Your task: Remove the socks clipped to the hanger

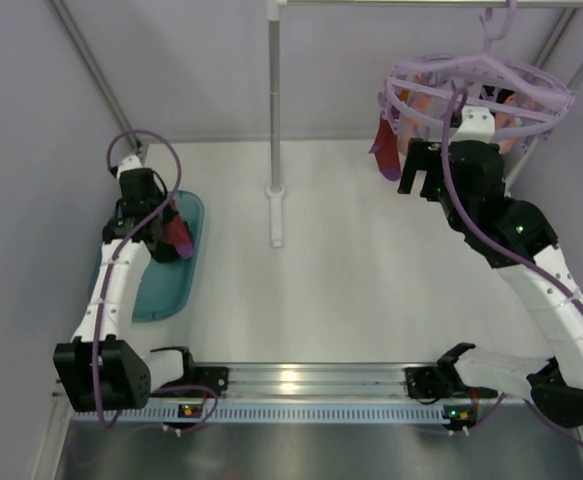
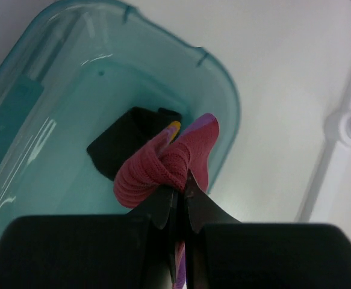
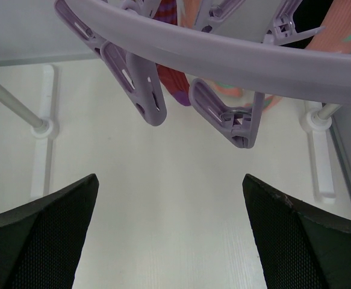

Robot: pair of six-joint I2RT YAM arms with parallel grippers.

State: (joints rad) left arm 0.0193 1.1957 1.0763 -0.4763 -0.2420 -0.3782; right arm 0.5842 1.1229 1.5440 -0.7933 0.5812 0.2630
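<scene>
My left gripper (image 2: 178,186) is shut on a magenta-red sock (image 2: 169,162) and holds it over the teal tub (image 2: 223,90). A black sock (image 2: 127,141) lies on the tub floor below it. The lilac ring hanger (image 1: 481,85) hangs at the back right. A red and purple sock (image 1: 383,150) and salmon socks (image 1: 516,125) are still clipped to it. My right gripper (image 3: 169,180) stands open just under the hanger ring (image 3: 223,54) with nothing between its fingers. Two empty lilac pegs (image 3: 142,90) dangle ahead of it, with a red and purple sock (image 3: 172,78) and a salmon sock (image 3: 344,24) behind.
A white metal pole (image 1: 274,100) rises from a foot (image 1: 276,215) at the middle back of the white table. Slanted grey frame bars run along both back corners. The arm bases sit on a rail (image 1: 301,385) at the near edge.
</scene>
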